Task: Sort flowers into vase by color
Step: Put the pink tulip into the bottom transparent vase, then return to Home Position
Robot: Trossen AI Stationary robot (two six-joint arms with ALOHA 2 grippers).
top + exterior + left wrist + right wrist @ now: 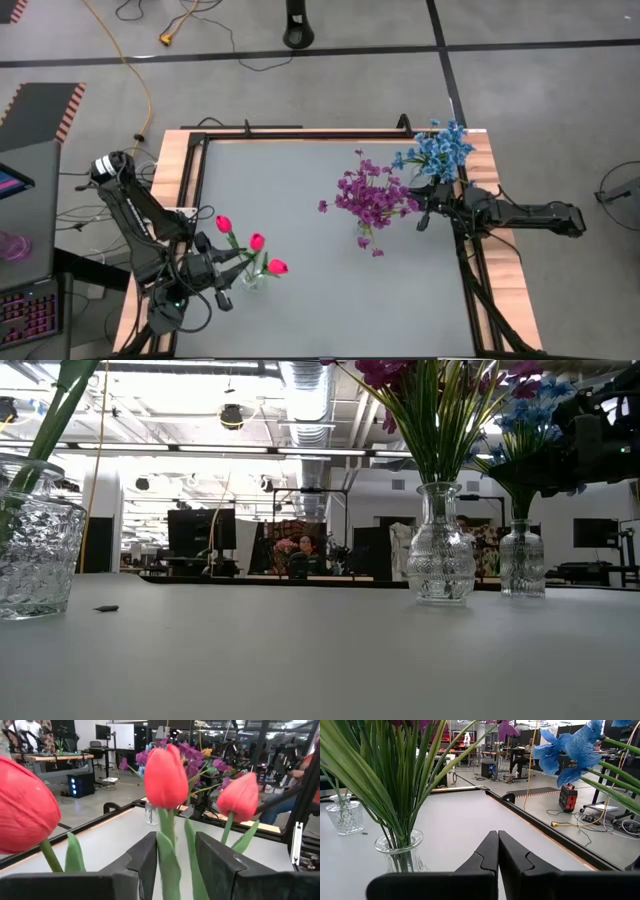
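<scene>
Where the high view looks down on the desk point(300, 230), three pink-red tulips point(253, 243) stand in a clear vase point(250, 280) at the near left. The left gripper point(232, 270) sits right at that vase. At the right, purple flowers point(370, 195) fill a second vase point(364, 237), and blue flowers point(437, 150) rise just beside the right gripper point(424, 215), which sits between the two bunches.

At desk level, a cut-glass vase point(34, 555) holding green stems stands at the left edge. The purple bunch's vase point(441, 550) and the blue bunch's vase point(522, 558) stand near each other at the right. A small dark fleck point(106, 608) lies on the desk.

From the left wrist, the left gripper point(177, 857) has its fingers parted on either side of the middle tulip's stem point(167, 850), with a gap showing on one side; whether they grip it cannot be told.

From the right wrist, the right gripper point(498, 851) has its fingers pressed together, holding nothing, beside the purple bunch's vase point(402, 852).
</scene>
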